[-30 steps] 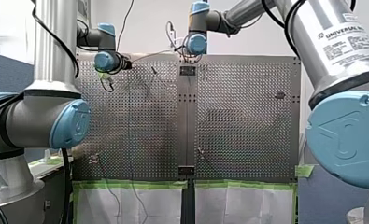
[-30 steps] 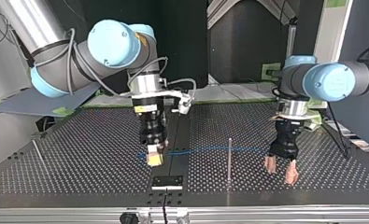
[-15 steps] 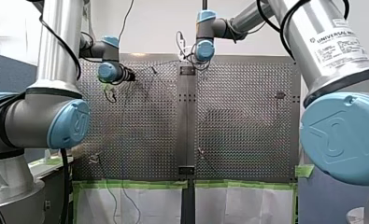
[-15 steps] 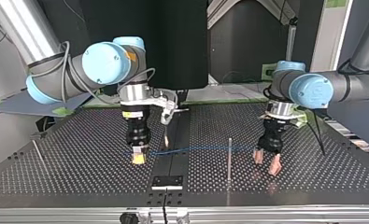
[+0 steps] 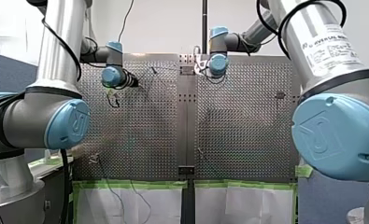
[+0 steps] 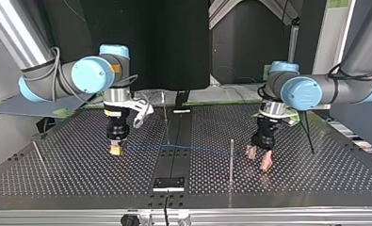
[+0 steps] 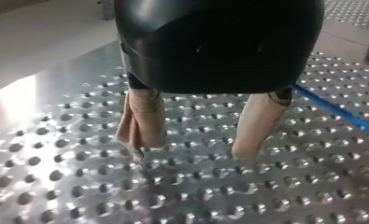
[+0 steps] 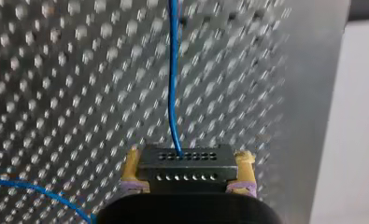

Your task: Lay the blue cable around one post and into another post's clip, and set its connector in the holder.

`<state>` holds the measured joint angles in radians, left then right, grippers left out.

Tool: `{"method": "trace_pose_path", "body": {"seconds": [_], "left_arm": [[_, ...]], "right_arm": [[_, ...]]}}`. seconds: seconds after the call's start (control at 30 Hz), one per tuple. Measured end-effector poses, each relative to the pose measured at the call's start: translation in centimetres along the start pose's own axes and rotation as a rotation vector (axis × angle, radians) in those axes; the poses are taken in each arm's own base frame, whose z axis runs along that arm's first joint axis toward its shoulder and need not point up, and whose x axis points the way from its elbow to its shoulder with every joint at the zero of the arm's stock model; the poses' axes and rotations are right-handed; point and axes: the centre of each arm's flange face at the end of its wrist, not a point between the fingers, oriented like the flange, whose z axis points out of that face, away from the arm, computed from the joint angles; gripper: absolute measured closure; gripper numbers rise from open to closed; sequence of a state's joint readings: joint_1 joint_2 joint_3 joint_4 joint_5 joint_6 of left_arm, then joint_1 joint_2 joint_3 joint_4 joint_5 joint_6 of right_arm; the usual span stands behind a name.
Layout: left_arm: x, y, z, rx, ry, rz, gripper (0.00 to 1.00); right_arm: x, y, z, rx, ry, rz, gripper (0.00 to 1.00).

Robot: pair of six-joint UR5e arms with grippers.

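Observation:
My right gripper [image 6: 116,150] is shut on the black connector [image 8: 186,163], which sits between its yellow pads [image 8: 131,165]. From the connector the blue cable [image 6: 198,149] runs low over the perforated table toward the top view's right, passing the tall post [image 6: 231,160]. It passes near my left gripper [image 6: 258,159]. That gripper is open just above the table, and its beige fingers [image 7: 142,122] hold nothing. The blue cable [image 7: 341,112] lies beside one finger, not between them. The black holder [image 6: 169,183] sits at the table's near edge in the top view.
A thin post [image 6: 165,120] stands near the dark centre strip [image 6: 174,160], behind the cable in the top view. A thin rod [image 6: 39,155] leans at that view's left. A second stretch of blue cable [image 8: 32,186] curves beside my right gripper.
My right gripper has carried the connector toward the top view's left, drawing the cable along. My left gripper, still open, has also shifted left and slightly back in that view.

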<state>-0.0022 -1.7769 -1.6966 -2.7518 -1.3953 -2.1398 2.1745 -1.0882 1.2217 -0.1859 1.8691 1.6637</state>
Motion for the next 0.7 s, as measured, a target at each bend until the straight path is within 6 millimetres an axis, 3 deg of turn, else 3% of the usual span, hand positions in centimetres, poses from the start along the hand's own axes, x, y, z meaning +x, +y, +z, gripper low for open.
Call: {"method": "trace_pose_path", "body": {"seconds": [0.5, 0.6, 0.7], "left_arm": [[0.8, -0.9, -0.2, 0.005, 0.015, 0.004, 0.00], [0.9, -1.0, -0.2, 0.002, 0.014, 0.004, 0.00], [1.0, -1.1, -0.2, 0.004, 0.014, 0.004, 0.00]], "right_arm": [[-4.5, 9.0, 2.2, -0.075, 0.013, 0.092, 1.00], [-5.6, 9.9, 2.1, -0.084, 0.014, 0.090, 1.00], [-6.8, 9.4, 1.5, -0.062, 0.010, 0.073, 1.00]]}}
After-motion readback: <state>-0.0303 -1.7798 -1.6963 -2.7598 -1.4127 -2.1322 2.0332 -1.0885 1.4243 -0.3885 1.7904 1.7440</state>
